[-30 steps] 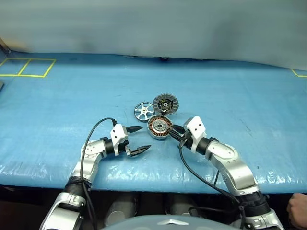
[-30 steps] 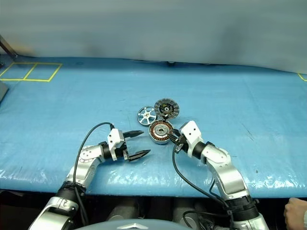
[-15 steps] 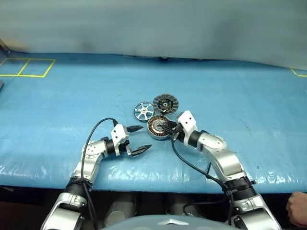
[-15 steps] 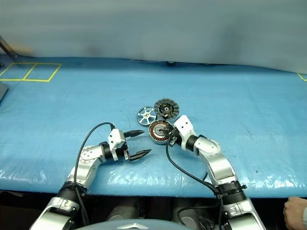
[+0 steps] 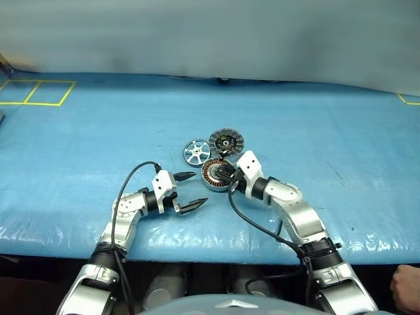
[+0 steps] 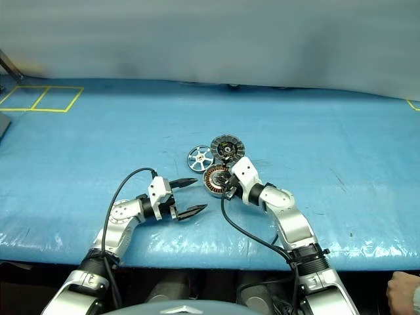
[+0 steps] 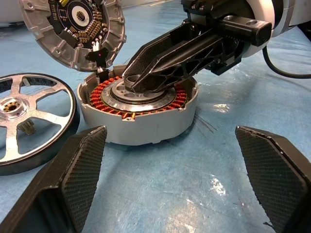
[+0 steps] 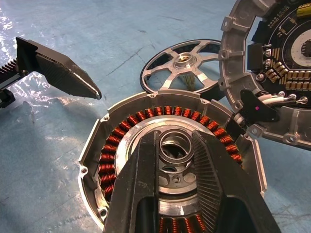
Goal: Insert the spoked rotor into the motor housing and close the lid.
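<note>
The motor housing (image 7: 138,109) sits open on the blue table (image 5: 79,138), its lid (image 7: 73,30) tilted up behind and the spoked rotor (image 7: 29,119) just beside it; the right gripper (image 8: 177,162) reaches over its centre with fingers narrowed around the hub, while the left gripper (image 5: 189,190) hovers near, spread wide and empty

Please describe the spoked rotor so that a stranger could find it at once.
On the blue table, three round metal parts lie together near the middle. The spoked rotor lies flat, left of the motor housing and the raised lid. It alone has open spokes, without copper windings.
</note>
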